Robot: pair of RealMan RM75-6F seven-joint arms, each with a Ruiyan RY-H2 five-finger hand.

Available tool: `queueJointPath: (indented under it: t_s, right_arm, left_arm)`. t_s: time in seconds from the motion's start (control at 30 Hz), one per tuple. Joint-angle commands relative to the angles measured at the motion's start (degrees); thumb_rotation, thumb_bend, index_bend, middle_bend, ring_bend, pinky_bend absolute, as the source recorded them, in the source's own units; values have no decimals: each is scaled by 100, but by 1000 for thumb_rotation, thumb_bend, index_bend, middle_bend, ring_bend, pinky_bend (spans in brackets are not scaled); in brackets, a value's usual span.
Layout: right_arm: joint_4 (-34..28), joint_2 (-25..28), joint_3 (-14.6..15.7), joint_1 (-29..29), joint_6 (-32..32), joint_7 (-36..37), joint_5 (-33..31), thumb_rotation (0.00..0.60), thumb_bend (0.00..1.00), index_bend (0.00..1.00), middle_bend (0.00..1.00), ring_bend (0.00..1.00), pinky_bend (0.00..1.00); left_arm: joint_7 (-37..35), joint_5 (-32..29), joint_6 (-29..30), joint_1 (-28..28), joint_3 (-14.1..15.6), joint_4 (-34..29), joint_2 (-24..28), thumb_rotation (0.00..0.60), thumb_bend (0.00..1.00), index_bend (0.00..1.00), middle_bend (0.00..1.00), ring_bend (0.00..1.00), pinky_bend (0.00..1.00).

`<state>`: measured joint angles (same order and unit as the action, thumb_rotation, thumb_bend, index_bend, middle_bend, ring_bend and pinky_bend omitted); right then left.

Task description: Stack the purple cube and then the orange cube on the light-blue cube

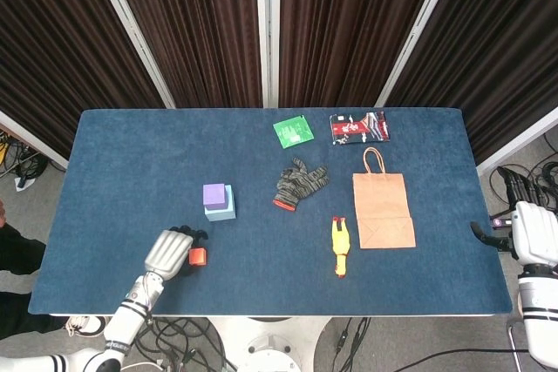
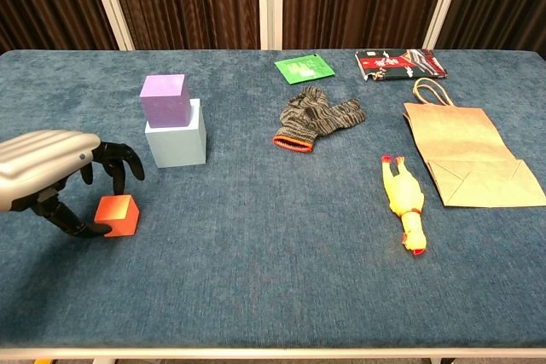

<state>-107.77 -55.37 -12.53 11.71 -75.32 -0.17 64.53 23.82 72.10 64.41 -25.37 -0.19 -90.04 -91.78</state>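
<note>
The purple cube stands on the light-blue cube, left of the table's middle. The orange cube lies on the cloth in front of that stack, near the front edge. My left hand reaches toward the orange cube from the left. Its dark fingers hang spread behind the cube, and its thumb lies low at the cube's left side. It holds nothing. My right hand hangs off the table's right edge, empty, with fingers apart.
A striped glove lies mid-table, with a green packet and a dark red packet behind it. A yellow rubber chicken and a flat brown paper bag lie to the right. The blue table's front edge is close to the orange cube.
</note>
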Motion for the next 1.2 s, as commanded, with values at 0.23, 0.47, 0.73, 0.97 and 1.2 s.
queueJointPath:
  t_s: [0.23, 0.47, 0.73, 0.97, 1.2]
  right_arm:
    - [21, 4, -4, -5, 4, 27, -7, 600, 152, 21, 59, 0, 0]
    - [33, 7, -20, 7, 27, 33, -48, 600, 152, 20, 59, 0, 0]
    - [16, -35, -3, 24, 10, -78, -50, 600, 153, 20, 59, 0, 0]
    - [21, -51, -11, 34, 7, -115, -84, 600, 153, 20, 59, 0, 0]
    - [15, -63, 0, 46, 19, -152, -78, 600, 153, 21, 59, 0, 0]
  left_arm:
    - [45, 20, 93, 41, -33, -132, 115, 600, 302, 413, 600, 353, 415]
    - [5, 90, 386, 176, -89, -456, 711, 600, 306, 422, 607, 354, 415]
    - [26, -184, 404, 49, -544, -534, 1463, 600, 307, 423, 614, 354, 416]
    - [60, -493, 144, -310, -1013, -629, 1752, 600, 307, 423, 614, 360, 416]
    - [343, -762, -127, -750, -1310, -1048, 1841, 600, 307, 423, 614, 372, 416]
